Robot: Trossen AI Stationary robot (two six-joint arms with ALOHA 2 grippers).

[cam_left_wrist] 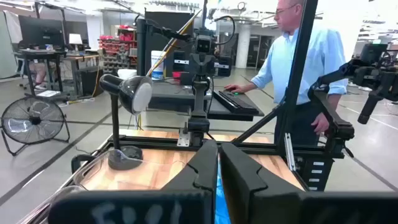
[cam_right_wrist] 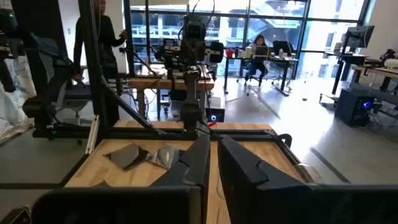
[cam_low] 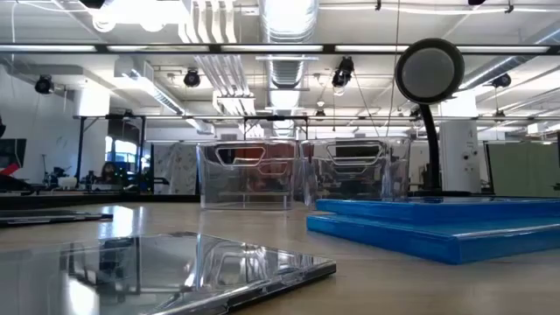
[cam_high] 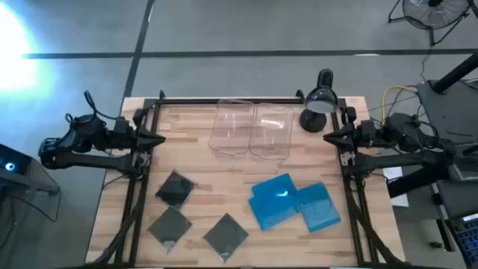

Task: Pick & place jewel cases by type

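Three dark grey jewel cases [cam_high: 175,187] [cam_high: 169,223] [cam_high: 225,235] lie flat on the table's near left. Three translucent blue jewel cases [cam_high: 275,200] [cam_high: 320,206] lie at the near right, the left two partly overlapping each other. In the low view a dark case [cam_low: 192,267] lies close by and the blue cases [cam_low: 437,223] lie stacked at the right. My left gripper [cam_high: 155,140] rests at the table's left edge, shut and empty; it also shows in its wrist view [cam_left_wrist: 217,165]. My right gripper [cam_high: 328,137] rests at the right edge, shut and empty, as its wrist view [cam_right_wrist: 212,158] shows.
Two clear plastic bins [cam_high: 233,127] [cam_high: 270,131] stand side by side at the table's far middle. A black desk lamp [cam_high: 320,104] stands at the far right corner. A person [cam_left_wrist: 298,62] stands beyond the table's right side. A black frame rail [cam_high: 224,101] runs along the far edge.
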